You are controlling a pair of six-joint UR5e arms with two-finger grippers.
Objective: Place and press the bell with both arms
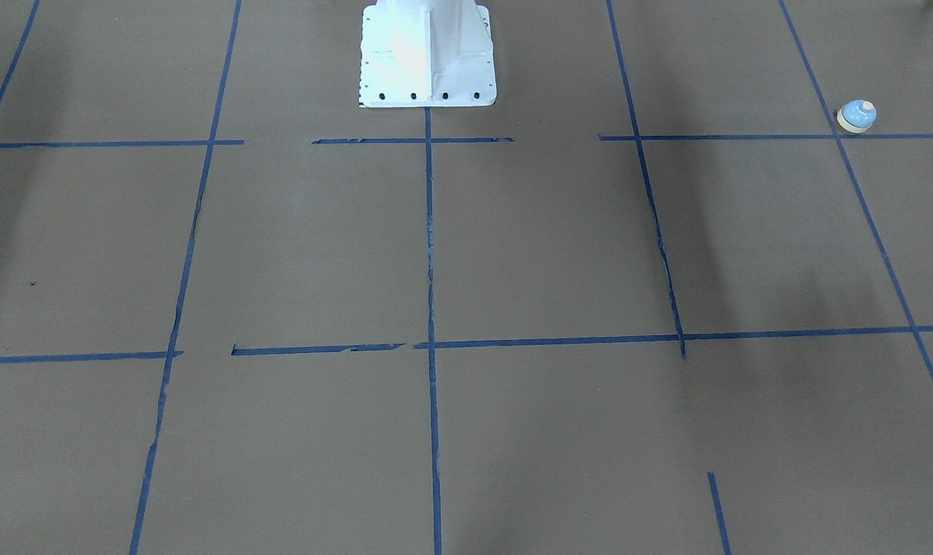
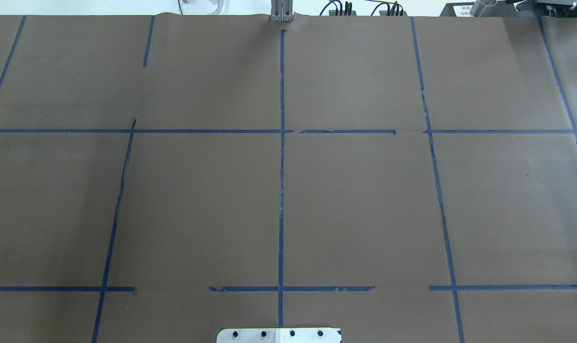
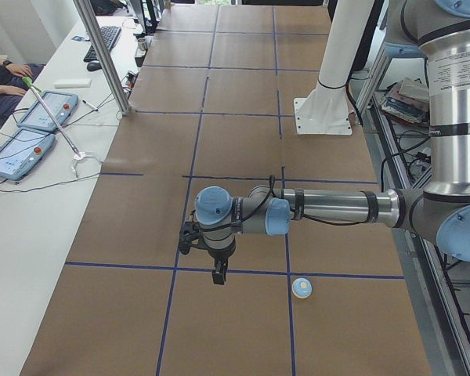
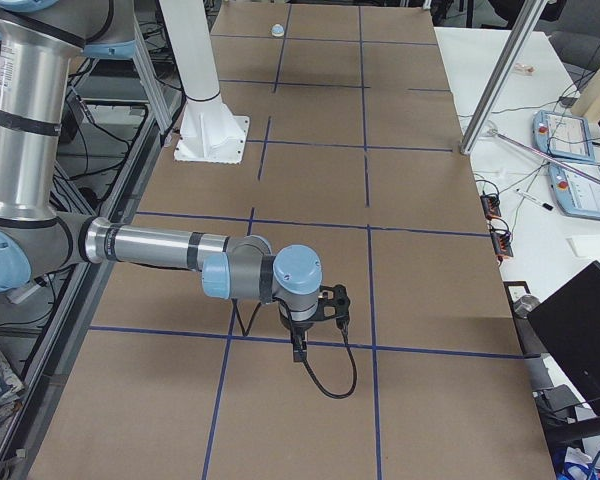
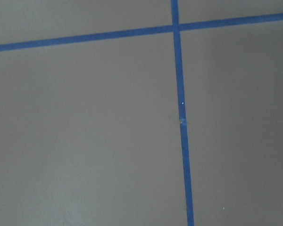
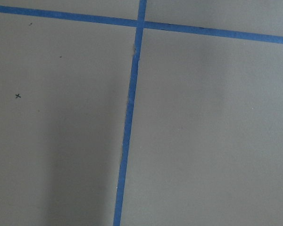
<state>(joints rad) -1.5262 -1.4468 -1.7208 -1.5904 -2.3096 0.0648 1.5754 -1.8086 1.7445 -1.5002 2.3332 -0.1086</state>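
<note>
Bell (image 1: 856, 116) sits alone on the worktop (image 1: 558, 247), upper right of the front view, ungripped. Looks like 0 steps done, so placing and pressing are both left. Left end effector (image 3: 218, 276) hangs near it, right end effector (image 4: 298, 348) well apart. Can't tell whether either is apart or together.

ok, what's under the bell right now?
The bell stands on the brown table cover, beside a blue tape crossing. The patch directly beneath its base is hidden.
</note>
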